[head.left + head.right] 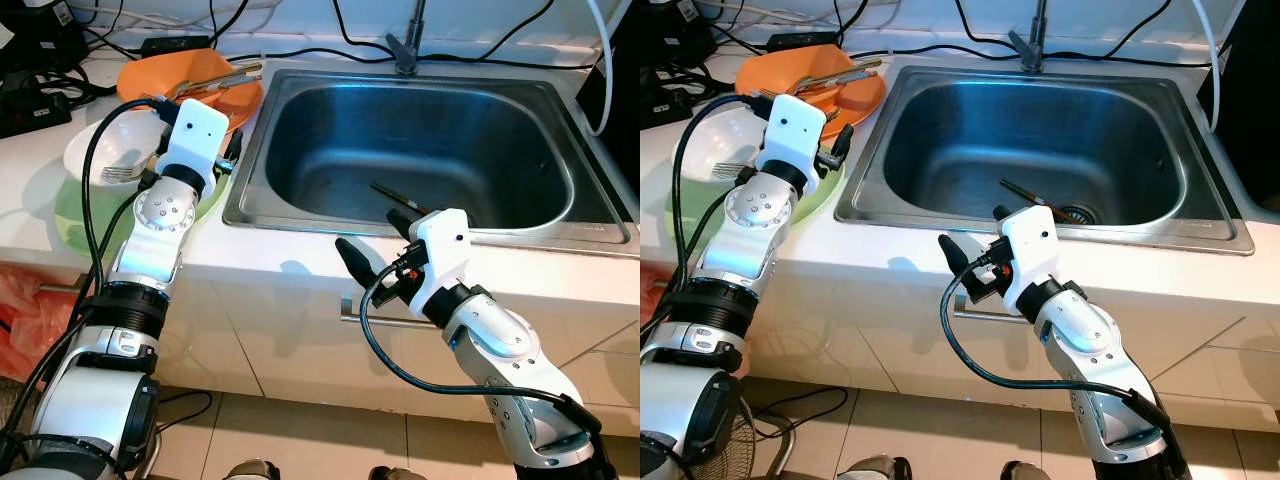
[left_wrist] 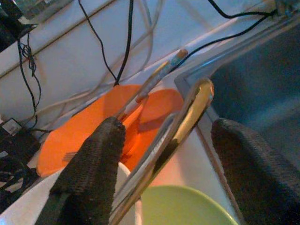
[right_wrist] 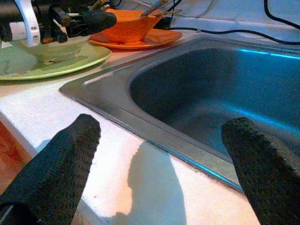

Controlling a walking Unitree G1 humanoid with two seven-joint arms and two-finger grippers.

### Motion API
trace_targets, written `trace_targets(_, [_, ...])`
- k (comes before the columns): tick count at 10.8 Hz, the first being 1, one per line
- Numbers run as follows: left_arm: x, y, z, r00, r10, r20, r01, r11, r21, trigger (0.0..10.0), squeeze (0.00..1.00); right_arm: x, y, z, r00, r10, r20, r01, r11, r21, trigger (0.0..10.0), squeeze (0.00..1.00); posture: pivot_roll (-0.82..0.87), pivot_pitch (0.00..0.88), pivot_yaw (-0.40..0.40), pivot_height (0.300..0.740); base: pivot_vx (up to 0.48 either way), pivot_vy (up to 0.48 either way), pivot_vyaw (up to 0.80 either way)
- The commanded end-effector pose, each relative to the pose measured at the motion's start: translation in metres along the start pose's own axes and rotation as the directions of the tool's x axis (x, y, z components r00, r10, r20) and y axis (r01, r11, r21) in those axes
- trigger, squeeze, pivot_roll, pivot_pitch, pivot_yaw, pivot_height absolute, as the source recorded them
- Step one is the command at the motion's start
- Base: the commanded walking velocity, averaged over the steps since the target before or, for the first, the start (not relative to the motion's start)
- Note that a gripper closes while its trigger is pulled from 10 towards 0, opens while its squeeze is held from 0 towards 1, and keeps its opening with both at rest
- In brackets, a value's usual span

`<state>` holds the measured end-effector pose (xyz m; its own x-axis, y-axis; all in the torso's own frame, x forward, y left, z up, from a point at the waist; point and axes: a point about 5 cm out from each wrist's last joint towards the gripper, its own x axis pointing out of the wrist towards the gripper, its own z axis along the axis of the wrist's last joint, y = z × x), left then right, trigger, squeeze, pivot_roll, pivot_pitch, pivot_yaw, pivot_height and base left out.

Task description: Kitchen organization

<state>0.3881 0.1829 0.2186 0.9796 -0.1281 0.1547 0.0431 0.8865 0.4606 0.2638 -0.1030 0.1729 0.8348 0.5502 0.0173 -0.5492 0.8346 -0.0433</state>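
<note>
With its jaws spread, the left gripper (image 2: pixel 164 159) straddled a shiny metal utensil handle (image 2: pixel 180 126) above the stacked orange plate (image 1: pixel 150 75), apparently to pinch it, while the right gripper (image 1: pixel 375 245), also open-jawed, waited at the steel sink (image 1: pixel 250 190) rim.

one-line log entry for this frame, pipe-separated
left gripper: open, over dishes beside sink, around a metal utensil | right gripper: open, empty, over counter edge at sink front | chopsticks: in sink
</note>
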Motion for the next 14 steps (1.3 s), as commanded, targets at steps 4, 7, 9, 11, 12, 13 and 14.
trace_targets(4, [0.004,-0.002,0.006,1.0,-0.013,0.026,0.012,1.0,0.019,10.0,0.0,0.002,0.002,0.007,0.999,0.006,0.035,-0.005,1.0,-0.029,10.0,0.0,0.08,0.107,0.05,0.74,0.0,0.0,0.0])
trace_targets(7, [0.004,-0.001,0.011,0.998,-0.007,0.057,0.006,1.0,0.008,0.0,0.0,0.002,0.003,0.007,0.999,0.005,0.039,-0.004,1.0,-0.028,10.0,0.0,0.08,0.105,0.051,0.74,0.0,0.0,0.0])
trace_targets(9, [0.004,0.0,0.014,0.998,-0.001,0.069,0.0,1.0,0.008,0.0,0.0,0.002,0.003,0.007,0.999,0.012,0.04,-0.011,1.0,-0.027,10.0,0.0,0.08,0.107,0.049,0.74,0.0,0.0,0.0])
trace_targets(11, [0.004,0.002,0.014,0.998,0.016,0.063,-0.017,0.999,0.029,10.0,0.0,0.002,0.005,0.006,0.999,0.032,0.035,-0.032,0.999,-0.022,10.0,0.0,0.08,0.106,0.049,0.74,0.0,0.0,0.0])
trace_targets(12, [0.003,0.003,0.015,0.997,0.02,0.068,-0.023,0.999,0.038,10.0,0.0,0.002,0.005,0.006,0.999,0.032,0.036,-0.032,0.999,-0.021,10.0,0.0,0.08,0.105,0.05,0.74,0.0,0.0,0.0])
trace_targets(13, [0.001,0.002,0.017,0.996,0.024,0.081,-0.029,0.998,0.061,10.0,0.0,0.002,0.005,0.006,0.999,0.031,0.036,-0.03,0.999,-0.021,10.0,0.0,0.08,0.104,0.05,0.74,0.0,0.0,0.0])
trace_targets(14, [-0.001,0.002,0.019,0.995,0.03,0.093,-0.036,0.997,0.07,10.0,0.0,0.002,0.004,0.006,0.999,0.031,0.036,-0.03,0.999,-0.021,10.0,0.0,0.08,0.104,0.049,0.74,0.0,0.0,0.0])
